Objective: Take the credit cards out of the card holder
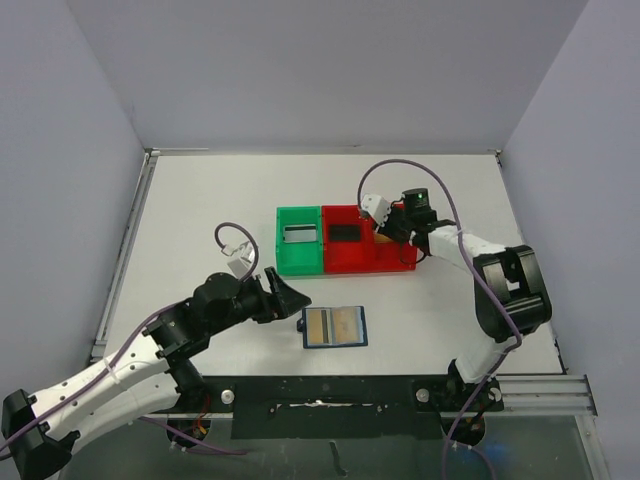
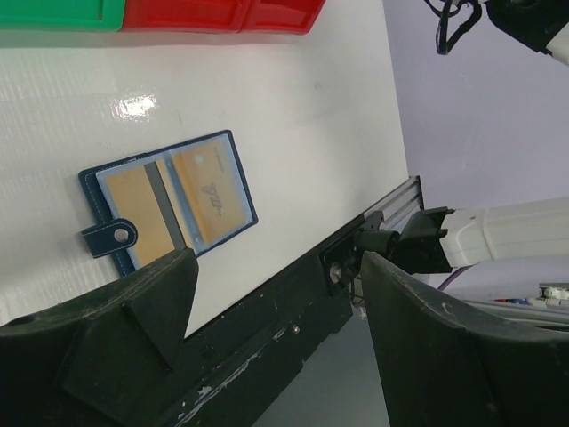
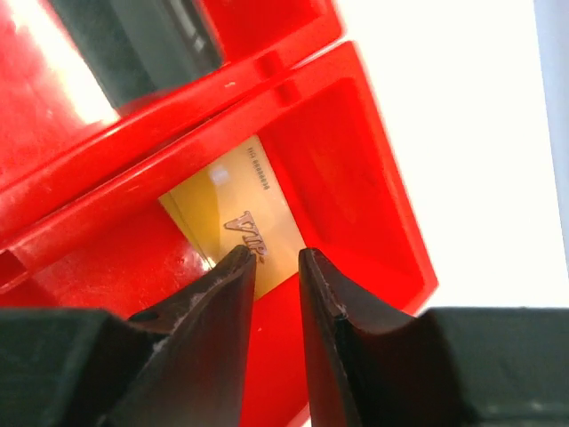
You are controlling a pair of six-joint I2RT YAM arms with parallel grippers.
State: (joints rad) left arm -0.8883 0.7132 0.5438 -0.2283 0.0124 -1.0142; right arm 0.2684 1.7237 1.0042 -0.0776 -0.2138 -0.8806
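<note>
The card holder (image 1: 365, 327) lies open on the table in front of the bins, with two gold credit cards (image 1: 335, 325) in its pockets. In the left wrist view the holder (image 2: 108, 235) shows a striped card (image 2: 142, 209) and a gold "VIP" card (image 2: 209, 196). My left gripper (image 1: 291, 297) is open and empty, just left of the holder; in its own view the gripper (image 2: 277, 262) stands wide apart. My right gripper (image 1: 384, 229) hangs over the red bin's right compartment. Its jaws (image 3: 274, 256) are slightly apart, empty, above a gold "VIP" card (image 3: 233, 200) lying in the bin.
A green bin (image 1: 284, 262) holds a greyish card (image 1: 299, 234). The red bin (image 1: 370, 266) beside it holds a black card (image 1: 345, 232) in its left compartment, seen also in the right wrist view (image 3: 142, 44). The table's black front rail (image 2: 293, 320) lies near the holder.
</note>
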